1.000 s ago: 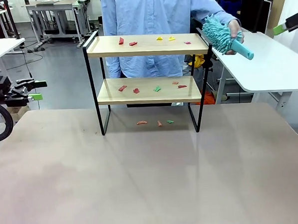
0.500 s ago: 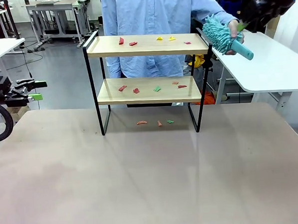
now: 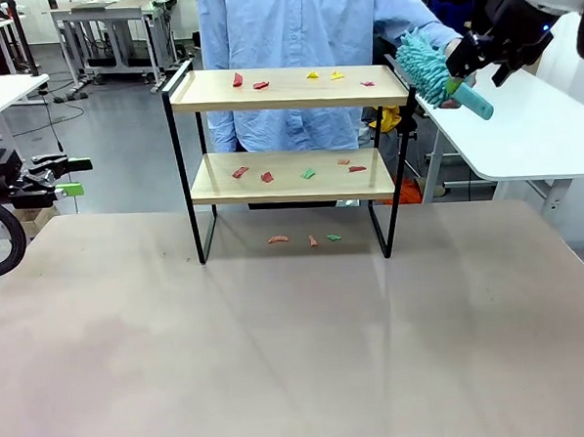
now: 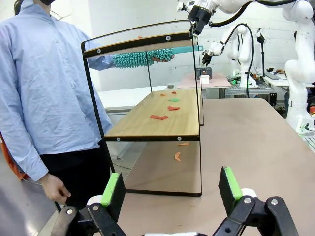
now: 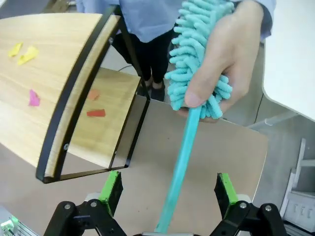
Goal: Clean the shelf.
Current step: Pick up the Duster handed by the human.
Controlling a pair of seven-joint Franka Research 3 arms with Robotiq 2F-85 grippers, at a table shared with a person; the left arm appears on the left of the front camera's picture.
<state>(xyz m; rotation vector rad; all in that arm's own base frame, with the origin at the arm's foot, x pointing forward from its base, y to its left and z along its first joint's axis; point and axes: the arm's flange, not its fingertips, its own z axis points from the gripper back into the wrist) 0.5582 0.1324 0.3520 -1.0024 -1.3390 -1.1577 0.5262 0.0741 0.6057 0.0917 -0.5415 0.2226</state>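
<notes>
Front view: the shelf [image 3: 286,99] stands at the far middle of the worktop [image 3: 280,356]. Five scraps [image 3: 238,79] lie on each board and three on the worktop beneath, with open worktop in front. A person [image 3: 301,22] holds a teal duster [image 3: 423,63] off the shelf's right end, the right gripper [image 3: 458,76] at its handle.

Left wrist view: the left gripper [image 4: 172,189], jaws spread, faces the shelf's end.

Right wrist view: the jaws are spread either side of the handle, not touching it.

Duster [image 5: 189,49] handle's lower end runs off the bottom edge — shelf [image 5: 64,54] cut off at left.
</notes>
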